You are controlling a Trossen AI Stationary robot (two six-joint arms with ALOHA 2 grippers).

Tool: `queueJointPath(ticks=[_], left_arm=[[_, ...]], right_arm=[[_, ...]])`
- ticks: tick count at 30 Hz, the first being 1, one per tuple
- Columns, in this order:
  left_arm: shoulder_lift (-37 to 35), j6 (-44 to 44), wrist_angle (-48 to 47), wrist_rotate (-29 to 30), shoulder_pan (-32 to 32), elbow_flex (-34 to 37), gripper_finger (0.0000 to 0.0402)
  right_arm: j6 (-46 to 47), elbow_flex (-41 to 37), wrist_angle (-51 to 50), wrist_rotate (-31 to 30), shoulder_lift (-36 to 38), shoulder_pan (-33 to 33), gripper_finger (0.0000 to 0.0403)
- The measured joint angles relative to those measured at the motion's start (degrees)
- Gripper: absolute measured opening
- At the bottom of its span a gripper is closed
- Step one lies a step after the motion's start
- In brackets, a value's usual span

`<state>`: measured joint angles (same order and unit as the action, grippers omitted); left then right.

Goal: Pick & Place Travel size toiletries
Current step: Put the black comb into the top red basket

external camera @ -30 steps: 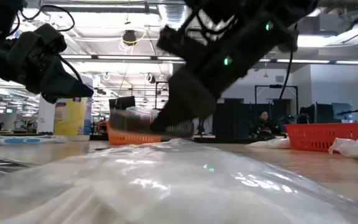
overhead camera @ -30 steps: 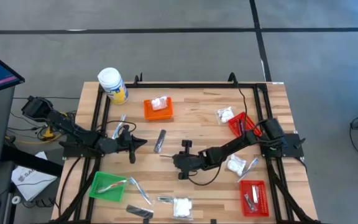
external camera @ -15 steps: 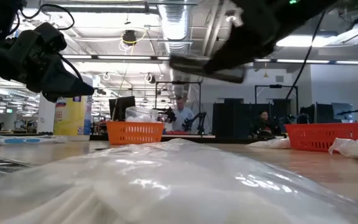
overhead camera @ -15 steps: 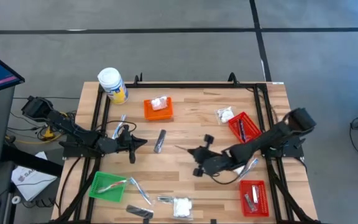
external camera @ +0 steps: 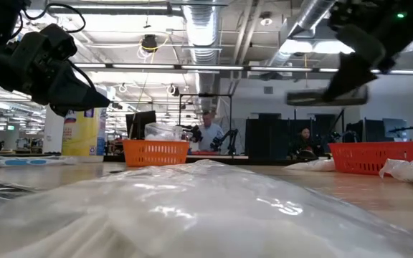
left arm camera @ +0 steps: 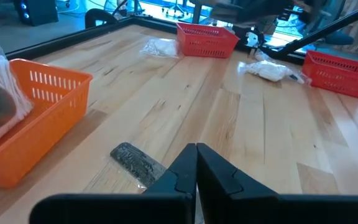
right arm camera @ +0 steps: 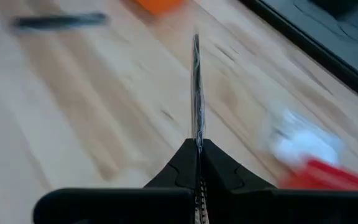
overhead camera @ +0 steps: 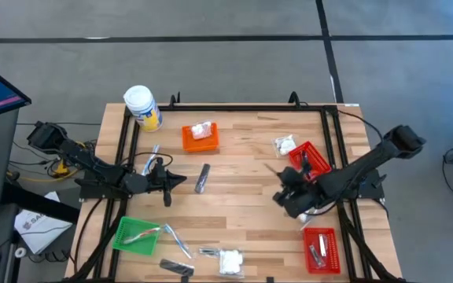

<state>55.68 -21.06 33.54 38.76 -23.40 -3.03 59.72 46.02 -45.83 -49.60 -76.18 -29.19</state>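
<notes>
Right gripper [overhead camera: 280, 182]: fingers pinched on a thin sachet [right arm camera: 196, 87], held edge-on, off the table beside the upper red basket [overhead camera: 308, 159]; risk: so slim a pinch may let the sachet slide out, or it may catch the basket rim when let go. Left gripper [overhead camera: 181, 180]: fingers together, nothing in them, waiting near a dark sachet [overhead camera: 203, 177]. Other toiletries lie scattered on the table [overhead camera: 242, 228].
</notes>
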Motion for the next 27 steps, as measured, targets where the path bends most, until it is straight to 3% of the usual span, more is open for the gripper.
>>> queueJointPath(ticks=[6, 10, 19, 27], left_arm=[[0.0, 0.0, 0.0, 0.0, 0.0, 0.0, 0.0], [0.0, 0.0, 0.0, 0.0, 0.0, 0.0, 0.0], [0.0, 0.0, 0.3, 0.0, 0.0, 0.0, 0.0], [0.0, 0.8, 0.2, -0.2, 0.0, 0.0, 0.0]], right_arm=[[22.2, 0.0, -22.8, 0.9, 3.2, -2.5, 0.0], [31.7, 0.0, -31.2, 5.5, 3.9, -2.2, 0.0], [34.6, -4.8, -33.0, 15.5, 3.9, 4.7, 0.0], [32.0, -5.9, -32.6, 13.0, 3.9, 7.8, 0.0]])
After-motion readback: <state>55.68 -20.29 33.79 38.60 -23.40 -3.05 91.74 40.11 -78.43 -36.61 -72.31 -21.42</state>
